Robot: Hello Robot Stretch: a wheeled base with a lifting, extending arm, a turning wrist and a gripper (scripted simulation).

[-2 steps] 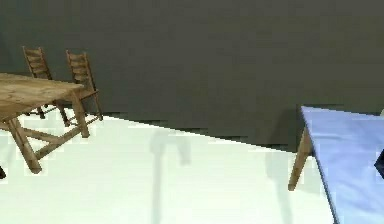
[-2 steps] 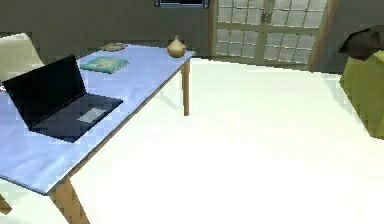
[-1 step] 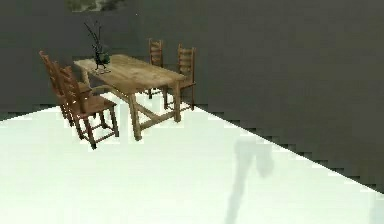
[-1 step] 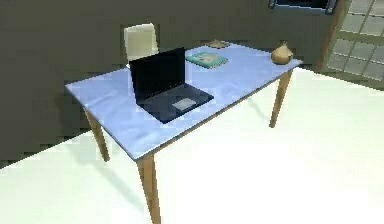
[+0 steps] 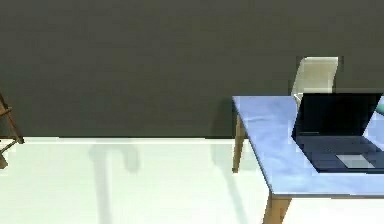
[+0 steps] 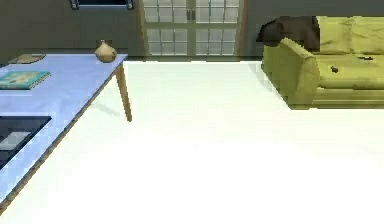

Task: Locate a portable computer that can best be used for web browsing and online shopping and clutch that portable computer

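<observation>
Since the laptop [image 5: 340,132] stood on it, table [image 5: 264,122]: the robot needed to pull alongside its left edge so the arm could reach across.
Laptop: lid up, far right on the tabletop; right side cut off; the keyboard half looked the safer hold.
Gripper: state could not be told.
</observation>
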